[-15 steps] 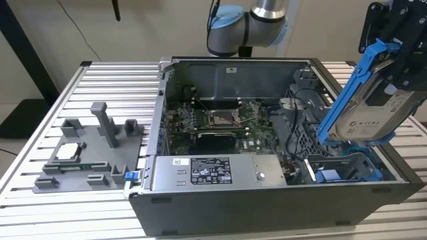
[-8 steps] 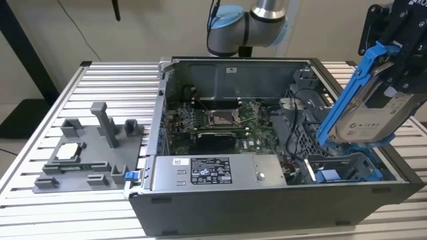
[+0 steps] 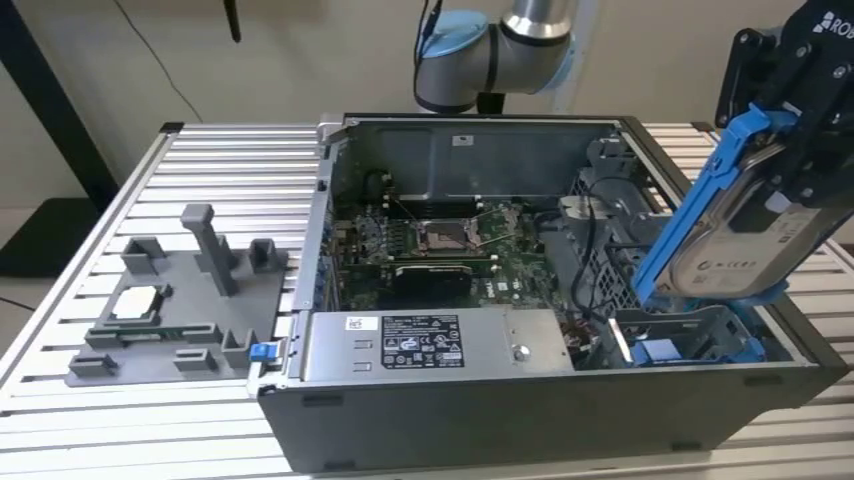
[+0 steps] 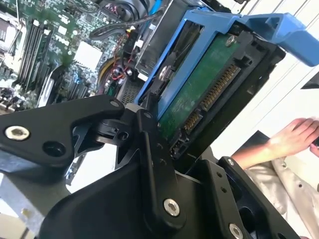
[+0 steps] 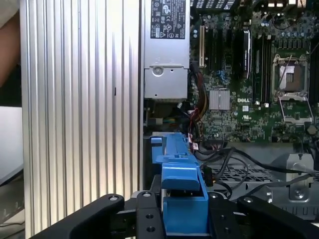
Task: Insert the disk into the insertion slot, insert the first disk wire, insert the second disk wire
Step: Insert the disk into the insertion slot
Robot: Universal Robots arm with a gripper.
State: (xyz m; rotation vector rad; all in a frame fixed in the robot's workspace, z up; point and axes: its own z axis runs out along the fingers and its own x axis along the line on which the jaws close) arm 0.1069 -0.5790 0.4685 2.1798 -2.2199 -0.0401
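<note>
Slatted table (image 3: 200,150), open case (image 3: 534,420): your gripper (image 3: 785,168) pinches the tilted disk (image 3: 734,235), apparently just above the case-corner insertion slot (image 3: 694,345).

Silver-grey disk (image 3: 781,225) with white label (image 3: 727,250), bright blue carrier (image 3: 727,160), green motherboard (image 3: 441,235), ribbed silver table (image 3: 200,150), grey case (image 3: 534,420)

An open grey case (image 3: 507,420) lies on a ribbed metal table (image 3: 227,160). Inside it a green motherboard (image 3: 400,235) lies flat, with a bare socket (image 3: 441,236) near its middle. A silver power supply (image 3: 427,345) with a label sits along one wall of the case. In the first wrist view, black cables (image 5: 234,159) run near a small heatsink (image 5: 219,99). On the table, at the exterior view's left of the case, stands a grey fixture (image 3: 187,300) that carries a square chip (image 3: 138,303).
</note>
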